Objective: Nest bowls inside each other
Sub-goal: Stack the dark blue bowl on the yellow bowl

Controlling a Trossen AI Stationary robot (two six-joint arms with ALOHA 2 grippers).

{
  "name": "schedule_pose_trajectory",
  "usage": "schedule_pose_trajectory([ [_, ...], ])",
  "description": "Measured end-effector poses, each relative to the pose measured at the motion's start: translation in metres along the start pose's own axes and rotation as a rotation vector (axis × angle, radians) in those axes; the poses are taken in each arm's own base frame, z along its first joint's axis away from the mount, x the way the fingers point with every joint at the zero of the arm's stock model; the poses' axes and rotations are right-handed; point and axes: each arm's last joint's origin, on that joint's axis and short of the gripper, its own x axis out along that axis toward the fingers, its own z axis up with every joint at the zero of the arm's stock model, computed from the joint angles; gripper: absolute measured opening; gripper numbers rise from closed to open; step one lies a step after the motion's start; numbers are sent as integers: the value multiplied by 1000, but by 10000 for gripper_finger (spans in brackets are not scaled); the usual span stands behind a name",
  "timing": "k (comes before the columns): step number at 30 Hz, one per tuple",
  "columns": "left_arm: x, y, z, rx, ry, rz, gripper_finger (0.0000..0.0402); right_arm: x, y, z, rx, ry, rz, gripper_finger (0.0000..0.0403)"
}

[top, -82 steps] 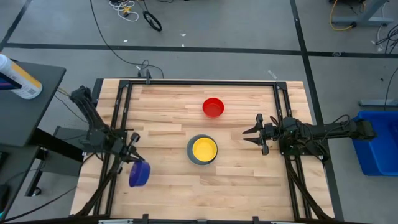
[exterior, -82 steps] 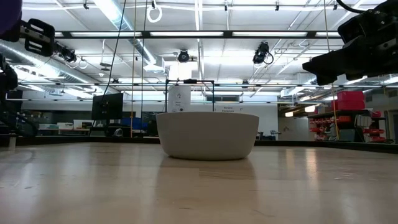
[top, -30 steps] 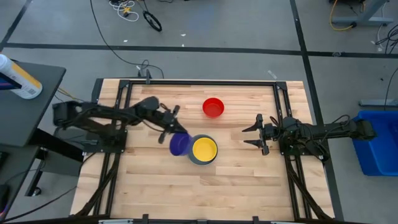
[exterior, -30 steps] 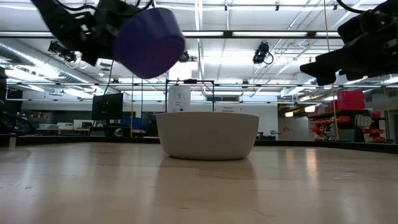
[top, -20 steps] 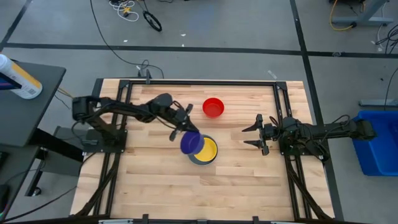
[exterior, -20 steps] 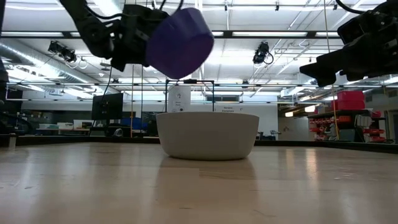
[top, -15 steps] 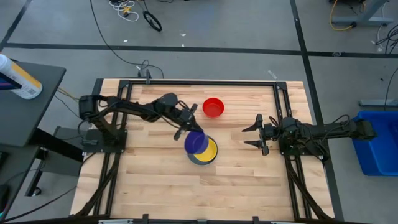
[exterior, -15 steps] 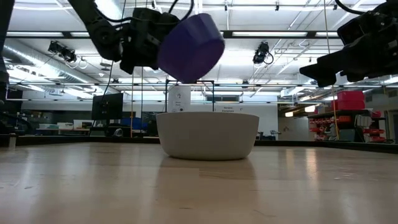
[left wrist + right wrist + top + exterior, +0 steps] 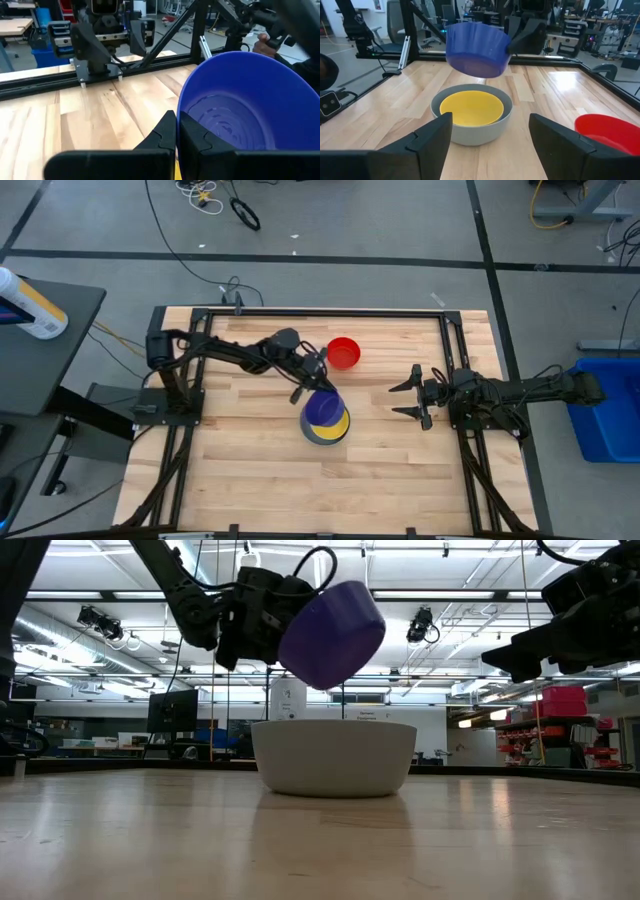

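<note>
The left hand (image 9: 312, 380) is clenching the rim of the dark blue bowl (image 9: 322, 408), its fingers (image 9: 170, 132) pinching the wall from both sides. It is holding the bowl tilted in the air just above the yellow bowl (image 9: 471, 108), which is sitting nested inside the grey bowl (image 9: 334, 756) near the middle of the wooden surface (image 9: 250, 470). The red bowl (image 9: 343, 352) is standing alone farther back, close beside the left hand. The right hand (image 9: 408, 397) is waiting well to the side of the stack, its fingers (image 9: 432, 137) spread wide and gripping nothing.
</note>
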Motion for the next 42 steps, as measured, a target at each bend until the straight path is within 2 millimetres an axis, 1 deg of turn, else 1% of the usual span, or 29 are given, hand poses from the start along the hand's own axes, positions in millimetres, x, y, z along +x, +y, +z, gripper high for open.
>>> schedule_pose_trajectory([
  [7, 4, 3, -15, -32, 28, -8, 5, 0, 0, -1, 2, 13, 1, 263],
  [9, 5, 3, -17, -39, 31, -10, 5, 0, 0, -1, 1, 13, 0, 257],
  [24, 5, 2, -19, -88, 53, -22, 5, 0, 0, -1, -5, 13, 0, 224],
  [32, 12, 7, -10, -91, 94, -14, 5, 0, 0, -1, -7, 12, 0, 208],
  [42, 11, 7, -14, -100, 136, 0, 5, 0, 0, -1, -14, 12, 0, 188],
])
